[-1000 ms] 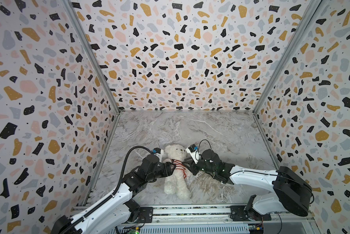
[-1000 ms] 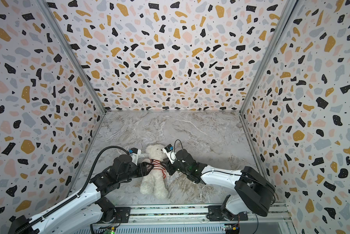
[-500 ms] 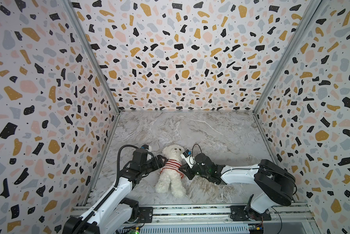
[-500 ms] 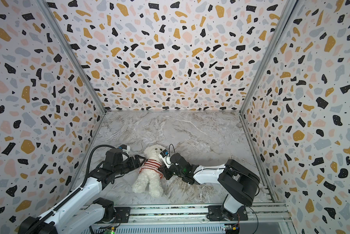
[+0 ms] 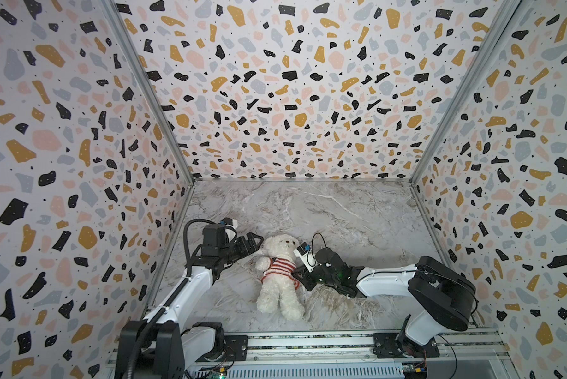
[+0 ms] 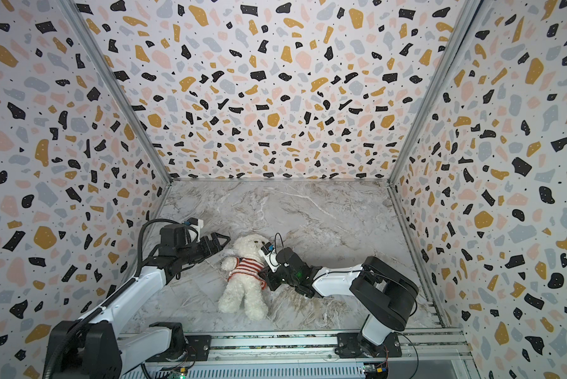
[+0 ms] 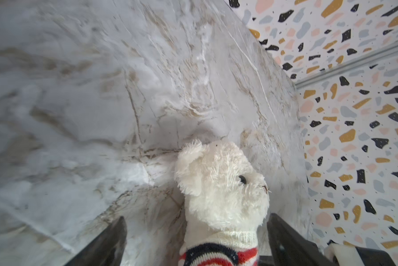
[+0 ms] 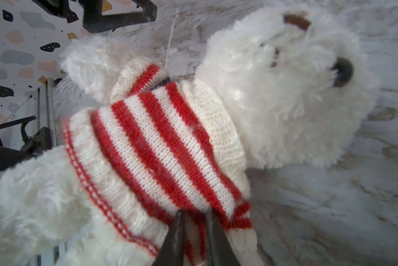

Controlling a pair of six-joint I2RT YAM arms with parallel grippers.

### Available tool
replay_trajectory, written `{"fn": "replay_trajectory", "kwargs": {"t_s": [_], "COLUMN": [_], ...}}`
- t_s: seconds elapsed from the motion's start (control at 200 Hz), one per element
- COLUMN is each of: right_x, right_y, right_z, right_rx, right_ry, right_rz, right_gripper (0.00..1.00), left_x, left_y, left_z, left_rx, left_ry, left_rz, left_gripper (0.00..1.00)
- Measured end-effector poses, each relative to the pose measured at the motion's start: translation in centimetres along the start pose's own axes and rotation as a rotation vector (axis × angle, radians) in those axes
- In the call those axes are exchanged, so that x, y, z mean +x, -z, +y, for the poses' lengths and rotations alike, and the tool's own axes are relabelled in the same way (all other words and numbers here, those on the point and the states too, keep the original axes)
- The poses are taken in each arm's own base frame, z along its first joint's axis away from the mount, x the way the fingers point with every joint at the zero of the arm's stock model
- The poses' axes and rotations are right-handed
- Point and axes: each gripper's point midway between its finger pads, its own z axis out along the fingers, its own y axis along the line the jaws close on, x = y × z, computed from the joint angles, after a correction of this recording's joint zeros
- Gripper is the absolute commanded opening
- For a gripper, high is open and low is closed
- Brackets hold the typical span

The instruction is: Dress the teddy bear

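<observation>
Logging teddy bear [image 5: 277, 288] flat on its back on marble floor [image 5: 341, 213], left of centre, head toward back wall, legs toward front rail [image 5: 308, 338]. Dressed in striped sweater [image 5: 280, 266] over torso, with one paw out through the sleeve on the side toward the left arm.

Flanked on both sides:
- left gripper [image 5: 258, 242] just beside head, jaws spread wide, gripping nothing, no contact visible
- right gripper [image 8: 194, 221] hard against opposite flank, jaws drawn close together, pinching red-and-white knit near second sleeve

Boxed in by terrazzo walls [image 5: 78, 164] on three sides.

Hidden or unclear:
- In both top views, right fingertips and bear's far arm covered by wrist camera housing [image 5: 303, 254]. Cannot tell whether that arm sits inside its sleeve.
- In left wrist view, bear cut off just below collar at frame edge; fingers [image 7: 110, 244] only partly in frame; floor blurred toward one side.
- In right wrist view, legs cut off and fur nearest lens soft.
</observation>
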Motion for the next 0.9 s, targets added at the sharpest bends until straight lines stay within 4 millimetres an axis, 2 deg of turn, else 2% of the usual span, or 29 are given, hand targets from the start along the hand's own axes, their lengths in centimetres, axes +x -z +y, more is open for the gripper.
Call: {"fn": "replay_trajectory", "kwargs": {"t_s": [0.165, 0.26, 0.395, 0.666, 0.801, 0.901], "right_x": [0.1, 0.1, 0.3, 0.6, 0.6, 0.6], "right_y": [0.0, 0.0, -0.1, -0.2, -0.2, -0.2], "right_z": [-0.2, -0.2, -0.5, -1.1, -1.2, -1.3], "right_rx": [0.004, 0.004, 0.01, 0.023, 0.025, 0.027], "right_ry": [-0.003, -0.003, -0.008, -0.009, -0.006, -0.004], "right_rz": [0.002, 0.002, 0.009, 0.021, 0.022, 0.022], "right_gripper": [0.19, 0.2, 0.2, 0.19, 0.19, 0.19], "left_x": [0.8, 0.9, 0.8, 2.2, 2.5, 2.5], "left_y": [-1.7, -2.3, -3.8, -6.6, -7.4, -7.7], "left_z": [0.6, 0.5, 0.2, -0.3, -1.4, -1.7], "left_rx": [0.038, 0.061, 0.087, 0.114, 0.146, 0.147], "left_ry": [0.026, 0.032, 0.046, 0.082, 0.081, 0.085], "left_rz": [0.041, 0.043, 0.045, 0.068, 0.068, 0.058], "left_gripper": [0.94, 0.94, 0.89, 0.87, 0.76, 0.63]}}
